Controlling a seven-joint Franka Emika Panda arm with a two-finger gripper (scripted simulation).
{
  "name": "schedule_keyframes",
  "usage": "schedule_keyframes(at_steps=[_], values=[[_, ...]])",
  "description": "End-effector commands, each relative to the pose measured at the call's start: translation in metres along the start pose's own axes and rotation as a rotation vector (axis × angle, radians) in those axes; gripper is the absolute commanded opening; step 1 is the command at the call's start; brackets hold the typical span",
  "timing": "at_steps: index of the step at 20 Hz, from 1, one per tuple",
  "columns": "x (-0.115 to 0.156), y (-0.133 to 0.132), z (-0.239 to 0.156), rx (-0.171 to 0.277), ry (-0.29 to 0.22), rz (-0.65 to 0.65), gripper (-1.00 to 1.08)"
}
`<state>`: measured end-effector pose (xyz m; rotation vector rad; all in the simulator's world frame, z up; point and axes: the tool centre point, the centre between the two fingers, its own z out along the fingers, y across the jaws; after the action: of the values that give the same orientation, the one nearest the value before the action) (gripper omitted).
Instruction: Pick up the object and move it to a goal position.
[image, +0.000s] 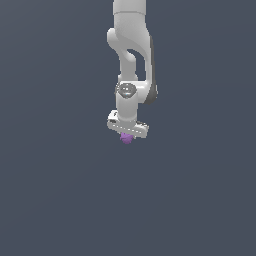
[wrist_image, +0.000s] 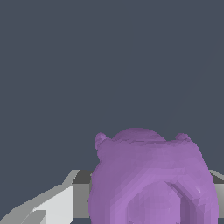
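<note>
Plain dark slate-grey backdrop (image: 50, 200) throughout; no other non-task items.

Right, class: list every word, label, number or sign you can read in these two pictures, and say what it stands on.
None: no readable text, number or sign shows on the purple blob, the claw, the white arm or the plain grey background.

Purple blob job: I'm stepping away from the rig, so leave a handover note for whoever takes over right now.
Gripper: jaws appear closed on the purple blob, which sits right beneath the white hand; in the wrist view the blob fills the space at the jaws.
Done: the blob looks grasped.
Left: carry it to the goal. No goal marker shows in either view, so confirm its location first.
</note>
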<state>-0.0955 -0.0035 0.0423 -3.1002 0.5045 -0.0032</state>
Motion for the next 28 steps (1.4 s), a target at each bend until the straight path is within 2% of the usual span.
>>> schedule_keyframes(at_steps=[1, 6, 12, 28], values=[[0.0, 0.0, 0.0, 0.0, 0.0, 0.0, -1.0], [0.008, 0.004, -0.001, 0.0, 0.0, 0.0, -1.0], [0.033, 0.014, -0.003, 0.0, 0.0, 0.0, -1.0], [0.14, 0.055, -0.012, -0.001, -0.001, 0.0, -1.0]])
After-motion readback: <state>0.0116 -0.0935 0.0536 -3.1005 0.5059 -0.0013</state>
